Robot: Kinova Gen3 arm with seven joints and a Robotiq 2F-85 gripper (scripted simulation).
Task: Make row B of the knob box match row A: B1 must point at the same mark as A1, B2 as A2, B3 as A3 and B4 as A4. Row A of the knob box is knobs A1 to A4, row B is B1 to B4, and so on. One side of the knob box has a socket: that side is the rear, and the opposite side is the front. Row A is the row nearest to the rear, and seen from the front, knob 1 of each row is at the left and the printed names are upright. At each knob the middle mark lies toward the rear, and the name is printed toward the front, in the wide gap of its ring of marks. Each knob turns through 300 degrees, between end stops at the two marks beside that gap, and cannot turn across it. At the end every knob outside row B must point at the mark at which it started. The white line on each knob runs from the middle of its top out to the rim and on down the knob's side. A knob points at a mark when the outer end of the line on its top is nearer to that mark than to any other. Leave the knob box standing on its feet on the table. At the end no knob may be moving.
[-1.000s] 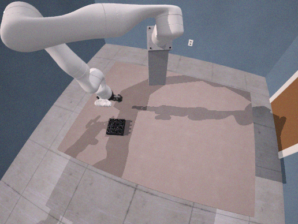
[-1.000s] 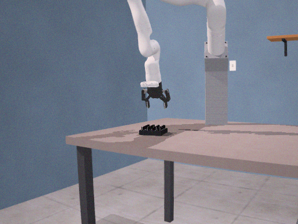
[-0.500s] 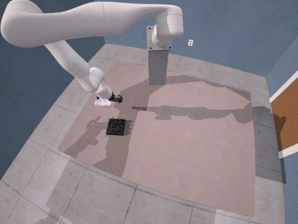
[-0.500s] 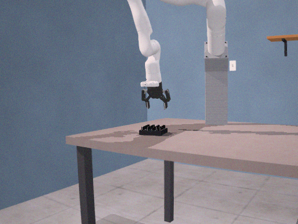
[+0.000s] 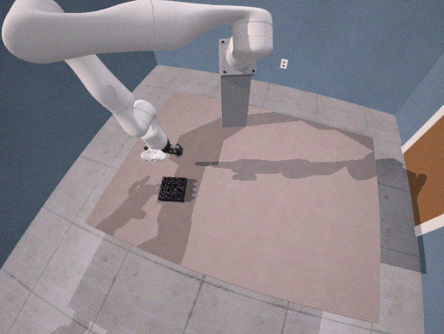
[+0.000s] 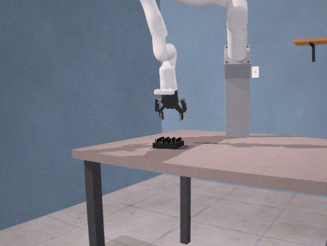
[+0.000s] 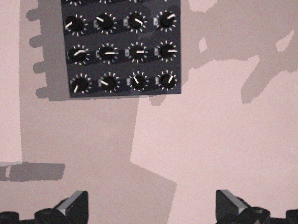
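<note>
The black knob box [image 5: 173,187] [image 6: 168,143] [image 7: 121,47] stands on the table [image 5: 280,215] [image 6: 222,158] near its left side. In the wrist view it fills the upper left, cut off by the top edge, with three full rows of four knobs each and white lines pointing different ways. My gripper [image 6: 170,115] [image 5: 177,149] [image 7: 151,205] is open and empty. It hangs well above the table, above and a little behind the box. Only its two fingertips show at the bottom of the wrist view.
The arm's grey pedestal [image 5: 235,99] [image 6: 237,98] stands at the back of the table. An orange shelf [image 5: 423,181] [image 6: 310,41] is on the right wall. The table's left edge [image 6: 95,152] is close to the box.
</note>
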